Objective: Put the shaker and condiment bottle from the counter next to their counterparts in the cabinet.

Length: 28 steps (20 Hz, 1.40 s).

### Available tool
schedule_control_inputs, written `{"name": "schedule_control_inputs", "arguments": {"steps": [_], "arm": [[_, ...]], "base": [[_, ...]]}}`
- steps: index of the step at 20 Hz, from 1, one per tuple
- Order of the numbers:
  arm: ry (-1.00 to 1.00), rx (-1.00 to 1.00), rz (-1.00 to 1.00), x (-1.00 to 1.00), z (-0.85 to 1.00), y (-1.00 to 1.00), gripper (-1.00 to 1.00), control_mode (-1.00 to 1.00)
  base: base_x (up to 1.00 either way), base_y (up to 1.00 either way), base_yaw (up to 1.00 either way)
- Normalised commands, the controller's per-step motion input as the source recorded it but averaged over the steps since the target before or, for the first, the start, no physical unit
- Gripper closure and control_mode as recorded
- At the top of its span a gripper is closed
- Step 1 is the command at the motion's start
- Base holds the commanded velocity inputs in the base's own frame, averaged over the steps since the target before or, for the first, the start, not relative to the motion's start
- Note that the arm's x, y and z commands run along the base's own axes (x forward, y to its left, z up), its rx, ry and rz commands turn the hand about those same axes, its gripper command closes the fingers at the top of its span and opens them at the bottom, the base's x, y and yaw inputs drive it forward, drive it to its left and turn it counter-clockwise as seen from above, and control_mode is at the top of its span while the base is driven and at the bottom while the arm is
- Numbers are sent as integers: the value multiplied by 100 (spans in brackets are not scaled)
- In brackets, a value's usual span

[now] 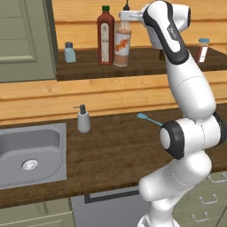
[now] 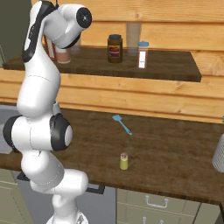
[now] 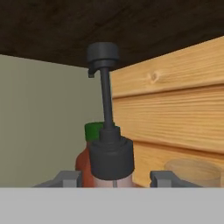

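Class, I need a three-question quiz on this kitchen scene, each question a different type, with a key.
1. True or false: the condiment bottle stands on the cabinet shelf beside the dark red bottle.
2. Which is on the counter? A) shaker B) dark jar C) pale blue shaker
3. Fill in: the blue spatula lies on the ____.

Key:
1. True; the end effector is at its nozzle.
2. A.
3. Counter.

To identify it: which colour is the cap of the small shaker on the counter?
Pale tan, on the yellow-green shaker; right base view.
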Motion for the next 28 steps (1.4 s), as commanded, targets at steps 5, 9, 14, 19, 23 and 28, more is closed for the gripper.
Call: {"name": "schedule_control_inputs", "arguments": {"steps": [5, 9, 14, 19, 23, 28], "arm": [[0, 0, 0, 0, -10, 20, -100, -100], [0, 0, 0, 0, -3, 0, -100, -100], [0, 0, 0, 1, 0, 0, -100, -100], [0, 0, 0, 7, 0, 0, -100, -100], [0, 0, 0, 1, 0, 0, -100, -100], [-6, -4, 0, -17, 0, -3, -100, -100]], "base": [[0, 0, 0], [0, 0, 0], [0, 0, 0], [0, 0, 0], [0, 0, 0], [0, 0, 0]]}}
